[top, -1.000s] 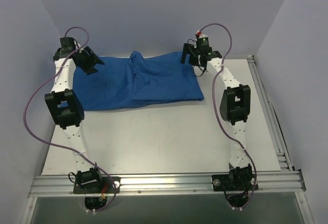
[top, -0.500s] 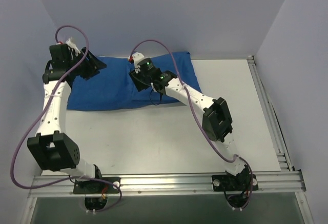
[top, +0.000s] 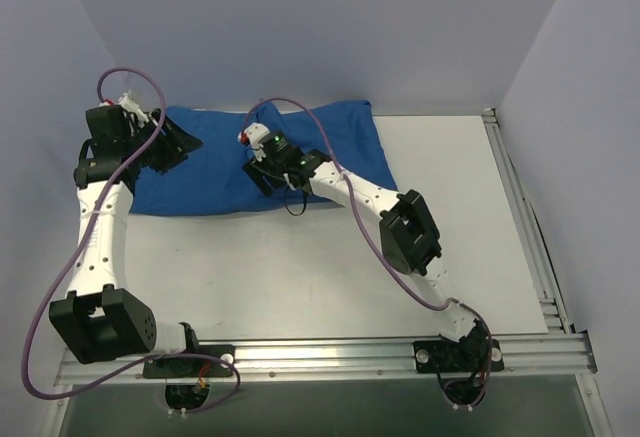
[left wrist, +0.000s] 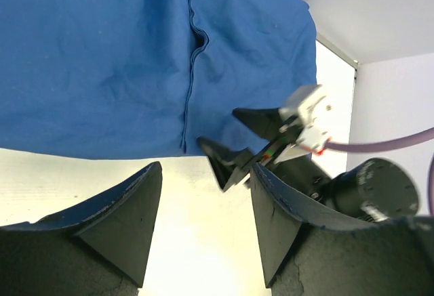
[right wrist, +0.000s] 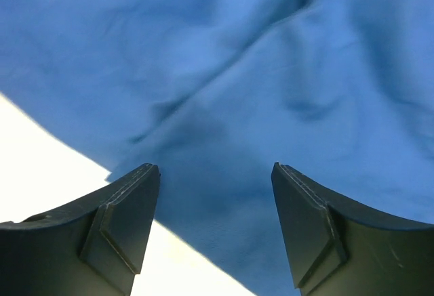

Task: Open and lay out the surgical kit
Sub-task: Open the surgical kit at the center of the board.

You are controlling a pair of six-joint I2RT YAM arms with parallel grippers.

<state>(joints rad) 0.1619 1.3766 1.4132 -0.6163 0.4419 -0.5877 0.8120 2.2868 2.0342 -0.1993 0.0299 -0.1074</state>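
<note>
The royal-blue cloth wrap [top: 335, 142] lies closed and bunched across the far side of the white table [top: 300, 267]. The mesh tray and the steel instruments are not in view. My left gripper [top: 172, 147] is open and empty above the wrap's left end. In the left wrist view, my left gripper [left wrist: 205, 174] looks across the wrap [left wrist: 102, 59] at my right gripper [left wrist: 241, 143]. My right gripper [top: 265, 179] is open and empty just above the wrap's middle, near its front edge. The right wrist view shows my right gripper [right wrist: 213, 171] over the wrap [right wrist: 237, 72], touching nothing.
An aluminium rail [top: 320, 357] runs along the near edge with both arm bases on it. Another rail [top: 520, 207] runs down the table's right side. Pale walls close in the back and both sides. Purple cables loop from both wrists.
My right arm has swung from the wrap's far right end to its middle and dropped toward the front edge. My left arm is still over the wrap's left end. The wrap's raised middle fold still stands up.
</note>
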